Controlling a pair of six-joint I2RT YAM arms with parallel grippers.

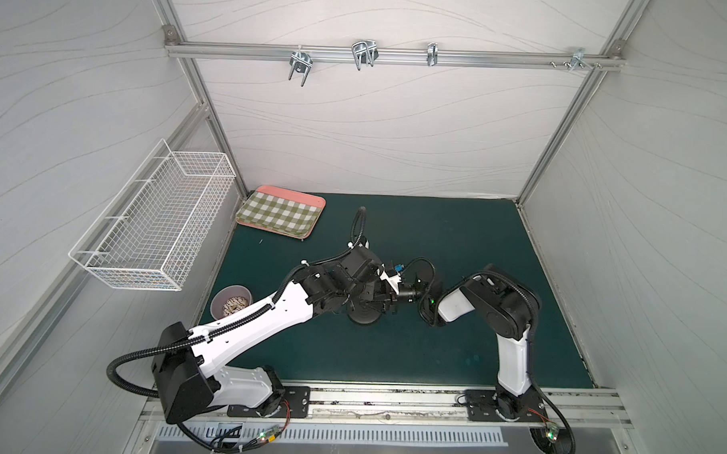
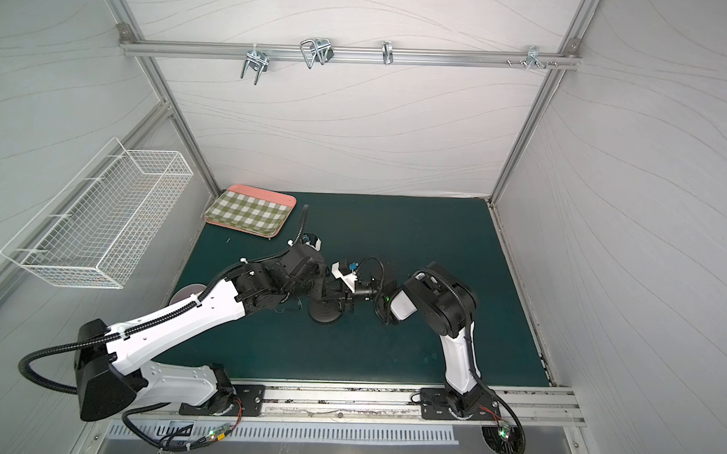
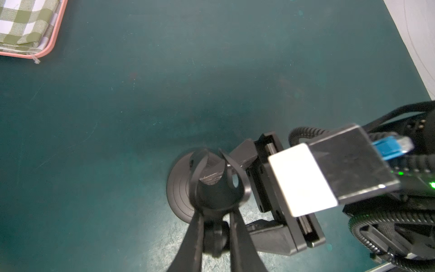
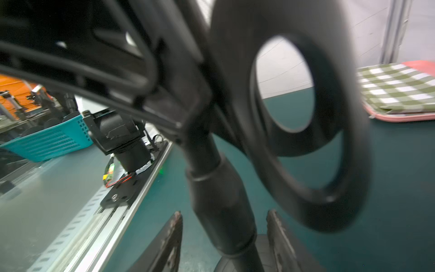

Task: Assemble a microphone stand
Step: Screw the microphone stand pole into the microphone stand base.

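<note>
**Fig.** Small matte-black microphone stand [image 3: 211, 195] at the middle of the dark green worktop [image 1: 432, 355]. Its round domed disc base [image 1: 362, 319] [image 2: 325, 317] lies flat there, seen in both top views. My left claw [image 3: 215, 210] grips the thin black rod [image 4: 216, 188] below its U-shaped clip [image 3: 240, 186], over the base. My right claw [image 4: 223, 213] stands partly open, fingers [image 4: 169, 235] either side of the rod, not touching.
</note>
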